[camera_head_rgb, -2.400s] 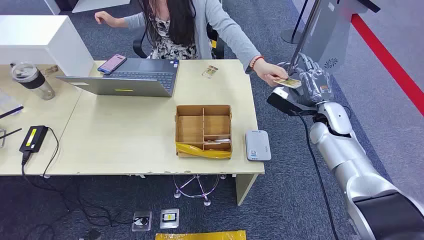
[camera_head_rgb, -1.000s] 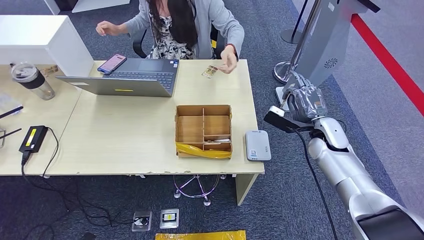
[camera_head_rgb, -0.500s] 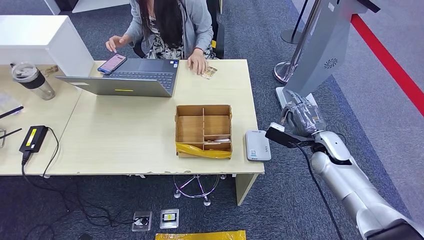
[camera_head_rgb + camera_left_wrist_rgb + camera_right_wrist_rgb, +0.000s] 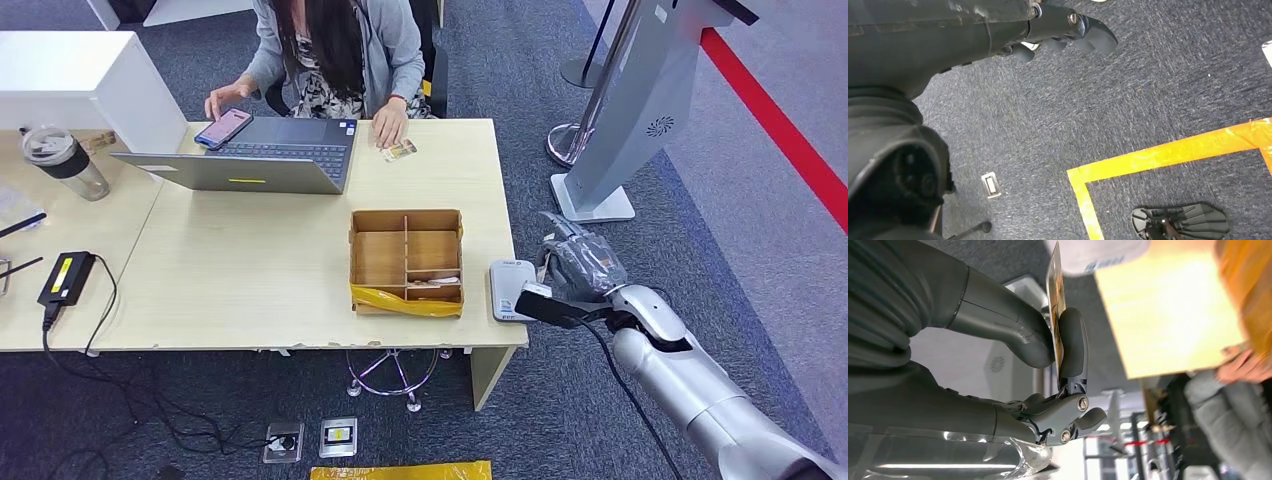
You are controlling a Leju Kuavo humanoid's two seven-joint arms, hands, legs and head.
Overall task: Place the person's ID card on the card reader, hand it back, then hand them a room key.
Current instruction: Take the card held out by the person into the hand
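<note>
Right hand [image 4: 1048,355] pinches ID card [image 4: 1054,280] (beside reader [image 4: 512,290]).

Head view: high, looking forward and down on the pale wooden desk [image 4: 250,260].
Left wrist view: close behind the left hand [image 4: 1068,35], facing blue-grey carpet [image 4: 1148,90].
Right wrist view: turned sideways, very near the right hand [image 4: 1058,360] — shares the desk corner with the head view.

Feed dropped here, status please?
Right hand pinches thin ID card, beside grey card reader. Left hand hangs empty. Reader top bare.
</note>
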